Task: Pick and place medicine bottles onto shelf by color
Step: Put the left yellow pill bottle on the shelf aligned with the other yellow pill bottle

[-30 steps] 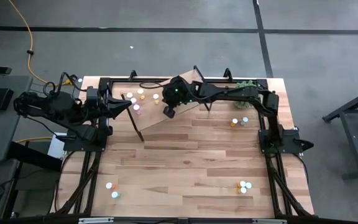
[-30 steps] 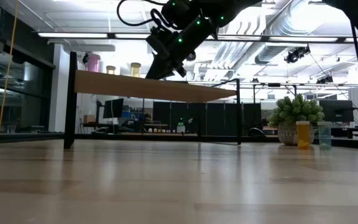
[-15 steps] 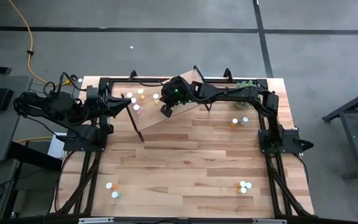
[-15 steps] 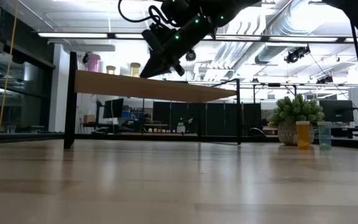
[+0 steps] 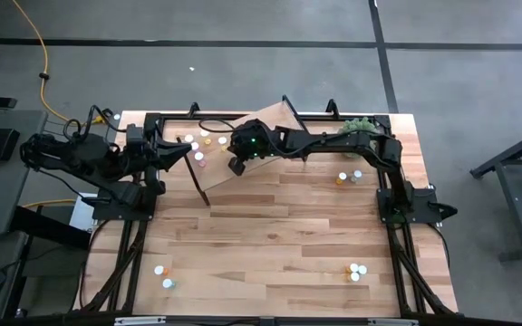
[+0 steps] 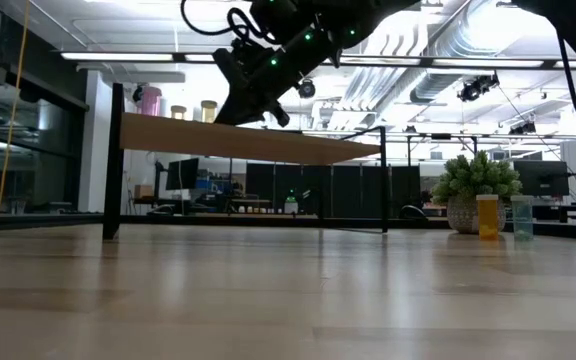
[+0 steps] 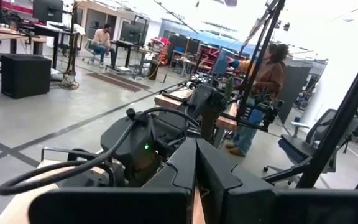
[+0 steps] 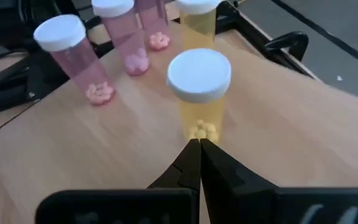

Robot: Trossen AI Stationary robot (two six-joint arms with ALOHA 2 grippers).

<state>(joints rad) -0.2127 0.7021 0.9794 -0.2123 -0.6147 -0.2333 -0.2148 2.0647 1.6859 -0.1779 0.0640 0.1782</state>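
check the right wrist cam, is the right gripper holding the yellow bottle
No: the right gripper is shut and empty, its fingertips together just short of the yellow bottle, which stands free on the shelf.

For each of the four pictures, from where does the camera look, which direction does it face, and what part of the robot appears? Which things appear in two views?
High view: above, facing straight down on the table; both arms show.
Low view: at tabletop height, facing level across; the right arm comes from above over the shelf.
Left wrist view: on the left arm, facing the room; the shut left gripper shows.
Right wrist view: on the right arm, facing down at a yellow bottle; the shut right gripper shows.
Shared: high, low and right wrist views show the shelf and its bottles.
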